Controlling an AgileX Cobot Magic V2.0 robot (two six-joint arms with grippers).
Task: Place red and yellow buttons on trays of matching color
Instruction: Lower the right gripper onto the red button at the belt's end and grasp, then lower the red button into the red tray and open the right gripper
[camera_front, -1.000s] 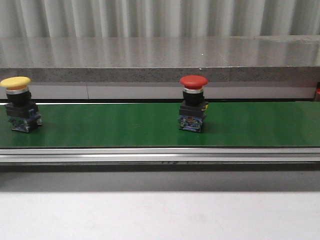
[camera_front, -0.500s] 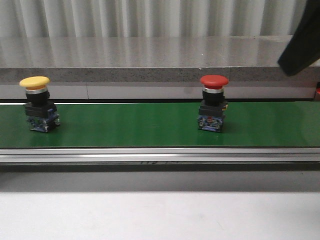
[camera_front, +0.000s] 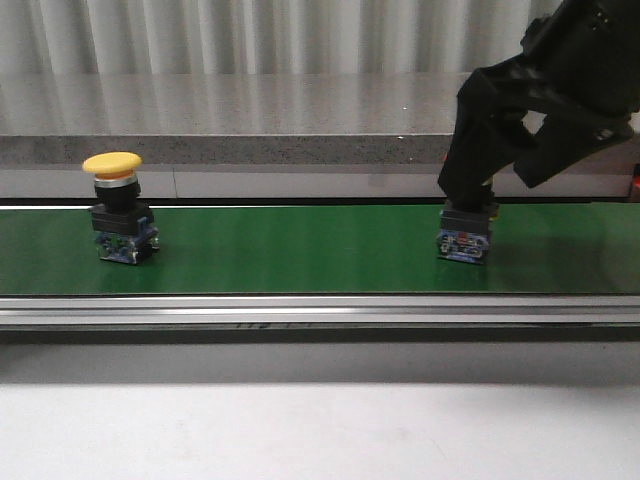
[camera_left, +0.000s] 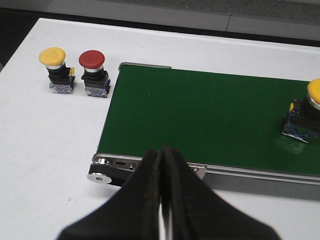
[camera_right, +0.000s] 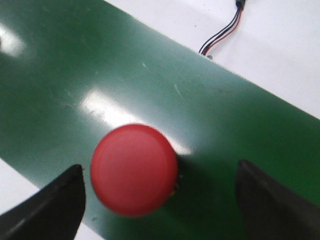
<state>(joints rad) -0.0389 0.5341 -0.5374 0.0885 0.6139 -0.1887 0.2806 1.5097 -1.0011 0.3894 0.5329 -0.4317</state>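
A long green conveyor belt (camera_front: 300, 250) is seen running across the front view, with a grey stone ledge (camera_front: 250, 120) behind it and a white table (camera_front: 300, 430) in front. Over the belt's right part the right gripper (camera_front: 500, 150) is held low, its black body covering the cap of the red button (camera_front: 464, 238), of which only the black collar and blue base are shown there, standing upright on the belt. In the right wrist view the red cap (camera_right: 134, 169) is found between the two fingers (camera_right: 47, 205), nearer to one of them; the jaws are spread wide and no contact with the cap can be made out.

Well apart, on the belt's left part, the yellow button (camera_front: 118, 205) is stood upright. In the left wrist view the left gripper (camera_left: 162, 200) is shown with its fingers pressed together and nothing between them, above the belt's near edge. Beyond the belt's end, on the white table, a spare yellow button (camera_left: 56, 69) and a spare red button (camera_left: 93, 72) are set just beside each other.
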